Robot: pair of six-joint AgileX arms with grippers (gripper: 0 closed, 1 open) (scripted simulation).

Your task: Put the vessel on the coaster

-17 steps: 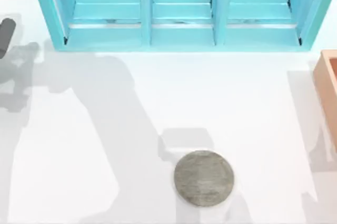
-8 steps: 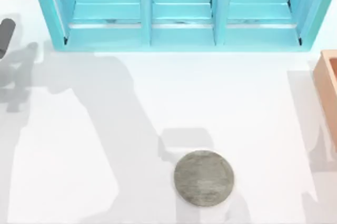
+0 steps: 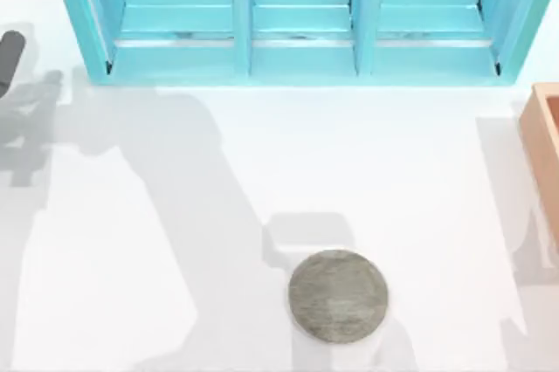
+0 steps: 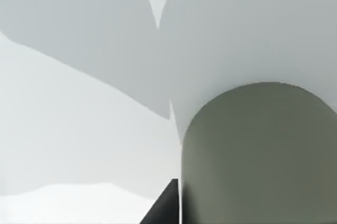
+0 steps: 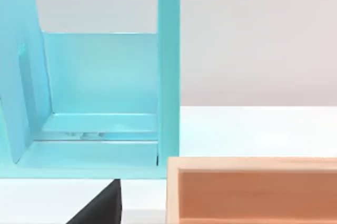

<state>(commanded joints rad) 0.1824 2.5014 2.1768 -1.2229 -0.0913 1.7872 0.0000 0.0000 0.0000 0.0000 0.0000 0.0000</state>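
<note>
The coaster (image 3: 338, 296), a flat round mottled grey disc, lies on the white table at the front, a little right of the middle. The vessel (image 4: 258, 155), dull olive-grey and plain, looms very close in the left wrist view. One dark finger (image 4: 166, 208) of my left gripper lies against the vessel's side, so the gripper looks shut on it. A dark piece of my left arm (image 3: 9, 58) shows at the table's far left edge. My right gripper (image 5: 100, 208) is parked at the right, near the box and the shelf.
A turquoise shelf unit (image 3: 297, 18) with three bays runs along the back of the table. An orange-tan open box (image 3: 546, 145) stands at the right edge and appears close up (image 5: 253, 192) in the right wrist view. Arm shadows fall across the table's left half.
The arm shadows at the table's left have shifted slightly. The coaster, the shelf and the box have not moved.
</note>
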